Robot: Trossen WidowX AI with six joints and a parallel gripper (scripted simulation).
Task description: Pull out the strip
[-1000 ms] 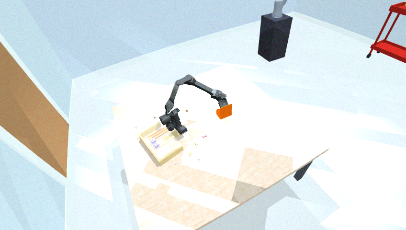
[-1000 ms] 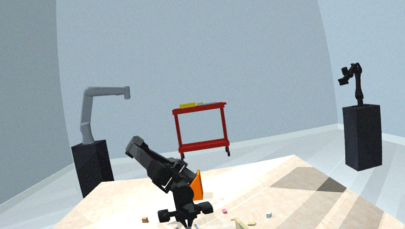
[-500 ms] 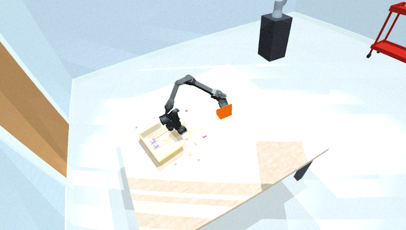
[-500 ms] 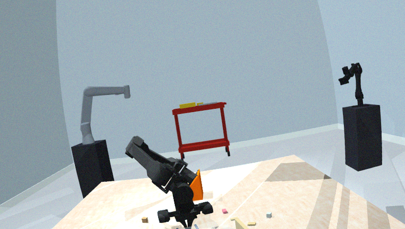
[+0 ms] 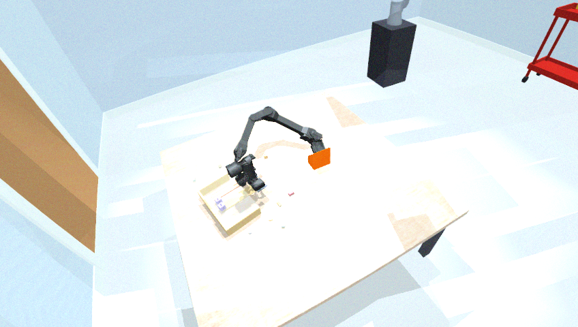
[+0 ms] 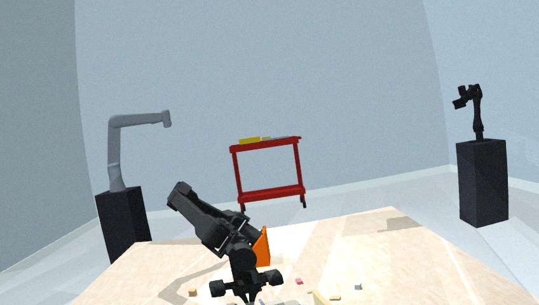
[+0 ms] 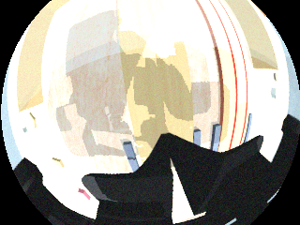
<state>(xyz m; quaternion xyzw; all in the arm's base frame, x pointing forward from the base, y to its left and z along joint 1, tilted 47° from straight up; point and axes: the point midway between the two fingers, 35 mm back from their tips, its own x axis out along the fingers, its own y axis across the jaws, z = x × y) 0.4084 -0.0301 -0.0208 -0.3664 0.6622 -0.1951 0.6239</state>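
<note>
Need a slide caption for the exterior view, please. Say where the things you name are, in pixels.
Black arm (image 6: 211, 226) (image 5: 288, 122) bent low over the pale wooden table (image 6: 363, 257) (image 5: 344, 242), a red cart (image 6: 272, 193) (image 5: 557, 73) standing behind.
</note>
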